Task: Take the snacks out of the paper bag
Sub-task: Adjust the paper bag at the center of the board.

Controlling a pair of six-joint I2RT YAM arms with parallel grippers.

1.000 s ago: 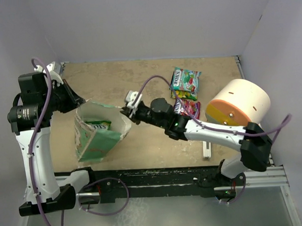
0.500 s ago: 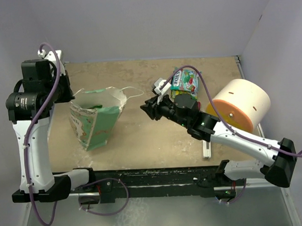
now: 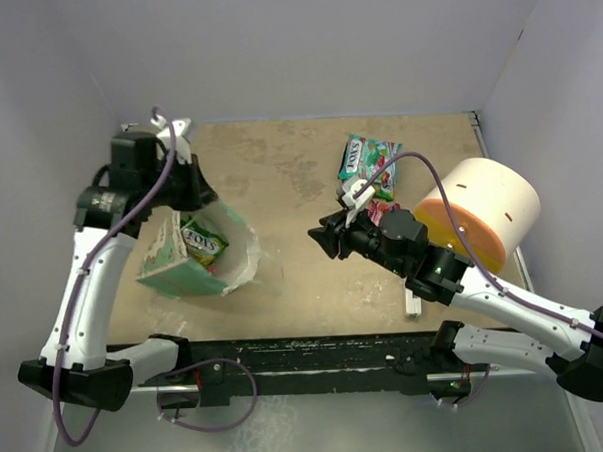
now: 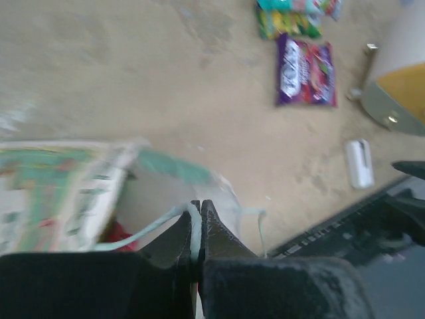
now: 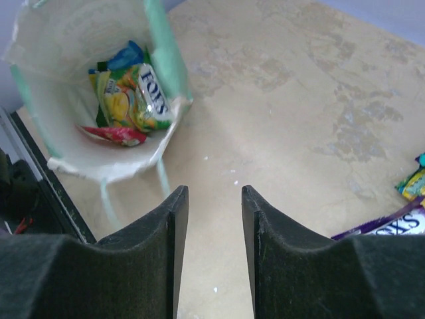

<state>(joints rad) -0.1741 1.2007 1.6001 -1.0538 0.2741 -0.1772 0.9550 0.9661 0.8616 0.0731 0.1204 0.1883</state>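
The mint-green paper bag [image 3: 189, 276] lies tipped, its white inside facing up and right. A yellow-green snack packet [image 3: 202, 240] shows inside it; in the right wrist view this packet [image 5: 133, 93] lies on a red one [image 5: 113, 134] in the bag [image 5: 66, 40]. My left gripper [image 3: 202, 195] is shut on the bag's string handle [image 4: 166, 218] at the bag's far rim. My right gripper [image 3: 327, 237] is open and empty, to the right of the bag and apart from it. A green packet [image 3: 371, 161] and a purple-pink packet [image 4: 305, 70] lie on the table.
A big cream cylinder with an orange end [image 3: 476, 213] lies at the right. A small white stick [image 3: 413, 303] lies near the front edge beside it. Grey walls close in the table on three sides, and a black rail runs along the front.
My left gripper has swung right with the handle, tipping the bag over. My right gripper has drawn back to the right from the bag's mouth, empty.
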